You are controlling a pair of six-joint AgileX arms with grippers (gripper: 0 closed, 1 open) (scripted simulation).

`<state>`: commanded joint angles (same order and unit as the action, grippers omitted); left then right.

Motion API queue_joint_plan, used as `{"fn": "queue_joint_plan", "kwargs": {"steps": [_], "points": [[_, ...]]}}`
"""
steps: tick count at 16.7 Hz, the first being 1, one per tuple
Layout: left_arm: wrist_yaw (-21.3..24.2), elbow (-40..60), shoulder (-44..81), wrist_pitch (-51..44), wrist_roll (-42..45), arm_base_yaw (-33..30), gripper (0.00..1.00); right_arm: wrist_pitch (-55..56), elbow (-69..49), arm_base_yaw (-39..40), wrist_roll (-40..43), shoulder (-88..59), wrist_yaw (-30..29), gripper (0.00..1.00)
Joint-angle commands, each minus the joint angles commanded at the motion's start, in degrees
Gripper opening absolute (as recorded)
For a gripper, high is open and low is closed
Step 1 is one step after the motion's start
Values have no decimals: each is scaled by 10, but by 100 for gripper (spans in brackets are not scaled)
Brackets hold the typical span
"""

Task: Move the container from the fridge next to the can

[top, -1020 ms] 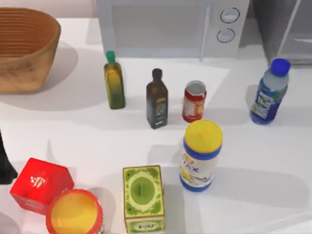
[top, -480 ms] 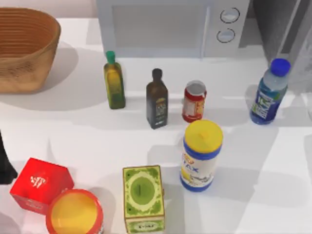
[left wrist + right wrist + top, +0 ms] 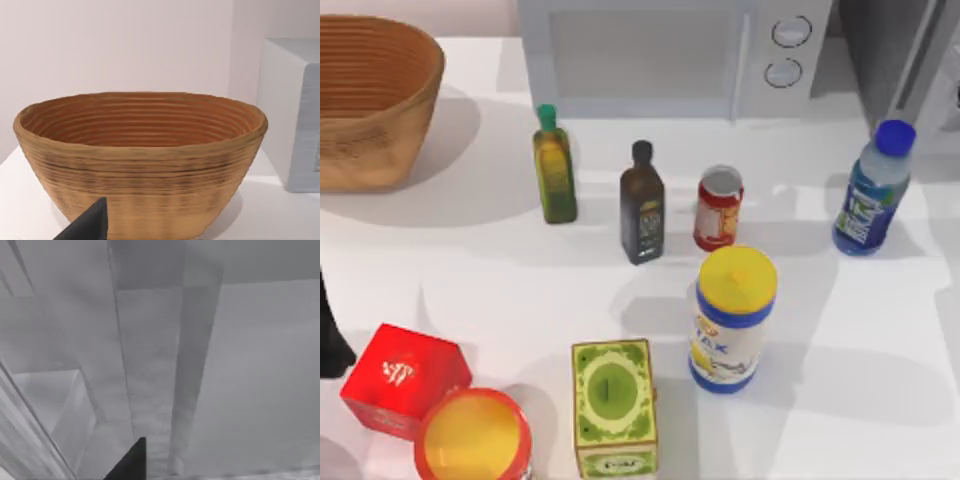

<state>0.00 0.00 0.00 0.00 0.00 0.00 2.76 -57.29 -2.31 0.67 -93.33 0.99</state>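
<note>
Woven basket (image 3: 370, 95) at far left; left arm (image 3: 328, 340) parked at the surface's (image 3: 470, 270) left edge. Can (image 3: 718, 208) stands mid-surface. Container (image 3: 868, 190) stands upright well right of it, before the fridge (image 3: 905, 55). Claw states: cannot tell.

fridge (image 3: 910, 60) cut off at top right, basket (image 3: 370, 100) cropped left

On your white table (image 3: 470, 260) stand a wicker basket (image 3: 370, 100), microwave (image 3: 660, 55), olive oil bottle (image 3: 554, 168), dark bottle (image 3: 642, 205), red can (image 3: 719, 208), blue-capped container (image 3: 870, 190), yellow-lidded canister (image 3: 732, 320), green box (image 3: 613, 405), red box (image 3: 404, 380) and red tub (image 3: 473, 436).
</note>
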Motion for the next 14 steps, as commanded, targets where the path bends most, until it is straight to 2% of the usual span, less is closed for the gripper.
{"fn": "queue_joint_plan", "kwargs": {"steps": [3, 11, 14], "points": [[0, 0, 0, 0, 0, 0, 100, -7, -39, -1, -1, -33, -2, 100], [0, 0, 0, 0, 0, 0, 100, -48, -235, 1, -2, -187, -4, 100], [0, 0, 0, 0, 0, 0, 100, -53, -258, 1, -2, -205, -4, 100]]}}
